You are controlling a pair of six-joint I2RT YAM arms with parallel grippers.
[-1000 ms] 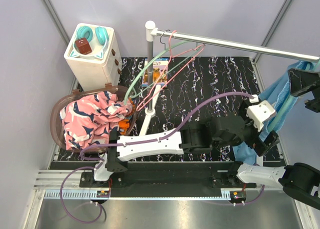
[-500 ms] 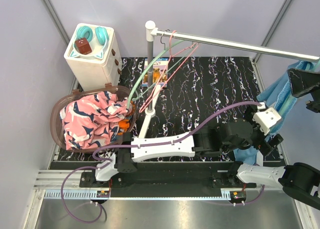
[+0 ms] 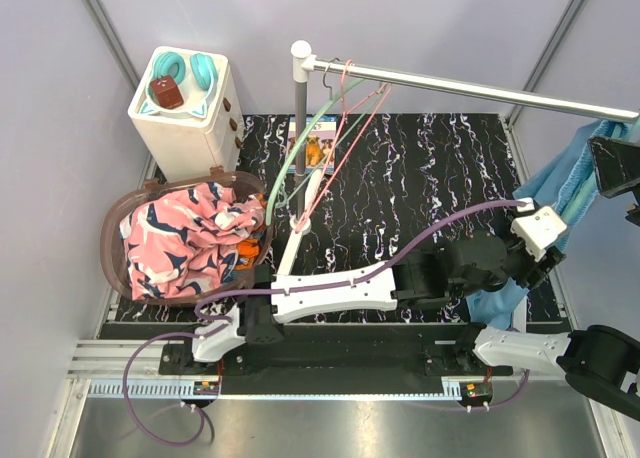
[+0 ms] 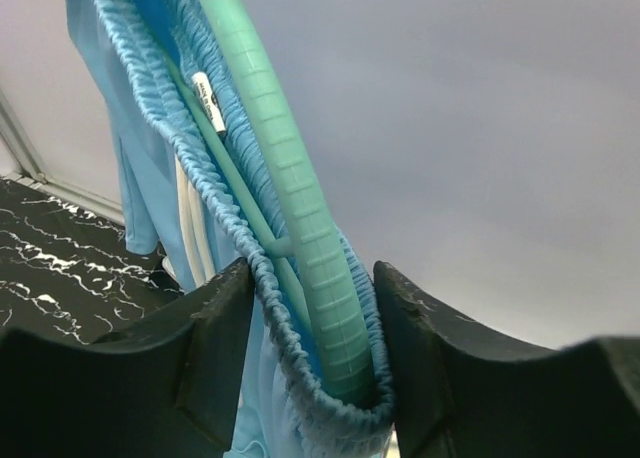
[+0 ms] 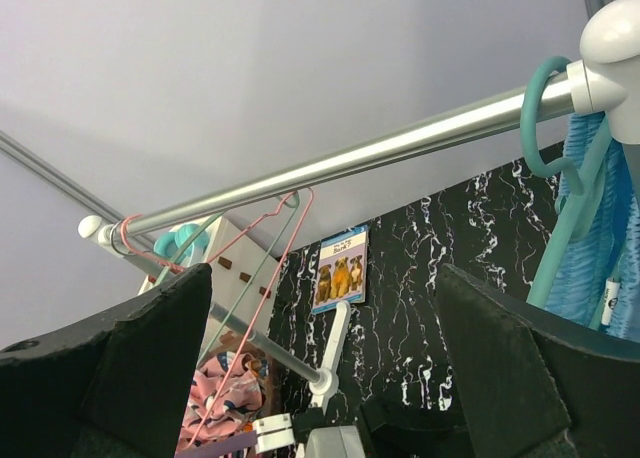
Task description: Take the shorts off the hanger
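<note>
The light blue shorts point(image 3: 562, 193) hang on a teal hanger point(image 4: 290, 198) at the right end of the rod point(image 3: 470, 86). My left gripper point(image 3: 545, 258) reaches across to them. In the left wrist view its jaws point(image 4: 315, 368) are closing around the gathered waistband point(image 4: 260, 278), with the hanger's lower end between them. The pink shorts point(image 3: 175, 238) lie in the basket point(image 3: 110, 248), with a bit of the orange patterned shorts point(image 3: 248, 248) beside them. My right gripper point(image 3: 612, 168) is open and empty, high up by the rod's right end point(image 5: 322, 278).
Two empty hangers, pink and green point(image 3: 340, 118), hang at the rod's left end by the rack post point(image 3: 298, 128). A white drawer box point(image 3: 185, 123) with teal headphones stands at the back left. A dog picture book point(image 3: 312, 148) lies on the black marbled mat.
My left arm has stretched to the right and its gripper has moved onto the light blue shorts. The empty hangers have swung a little. The right gripper has shifted slightly right.
</note>
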